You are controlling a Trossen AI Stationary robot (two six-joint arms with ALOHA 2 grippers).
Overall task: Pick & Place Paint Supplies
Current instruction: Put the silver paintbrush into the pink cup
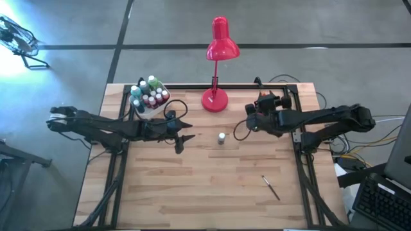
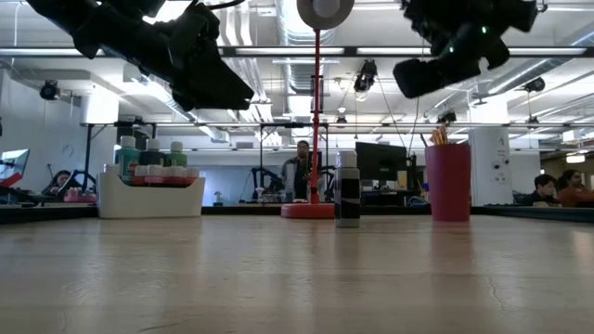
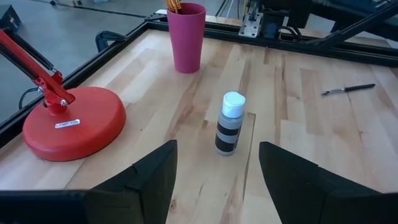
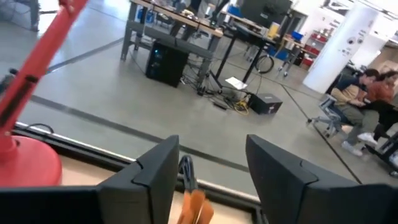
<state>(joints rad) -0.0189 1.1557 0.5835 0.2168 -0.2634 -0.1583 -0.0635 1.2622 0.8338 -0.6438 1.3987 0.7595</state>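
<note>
Paint is standing in a single white-capped bottle (image 1: 221, 137) upright on the bare wood near the middle of the table (image 1: 212, 192), apart from everything else; the left wrist view is showing its dark body banded in grey (image 3: 228, 124). More small bottles (image 1: 149, 95), white-capped and in green and red, are sitting packed together in a white caddy (image 2: 151, 197) at the table's far left corner. One thin paintbrush (image 1: 270, 187) is lying flat on the wood toward the near right, well apart from the lone bottle. Wooden brush handles (image 4: 193, 199) are poking up out of a pink cup (image 3: 186, 37) at the far right of the table, just beneath the right gripper (image 4: 206, 177). That gripper is hanging above the cup with its fingers spread and nothing between them. The left gripper (image 1: 182, 142) is hovering over the table left of the lone bottle, pointing at it, jaws parted and empty. A red desk lamp (image 1: 216, 64) is standing at the table's far edge between the caddy and the cup. People are sitting at desks in the room behind.
</note>
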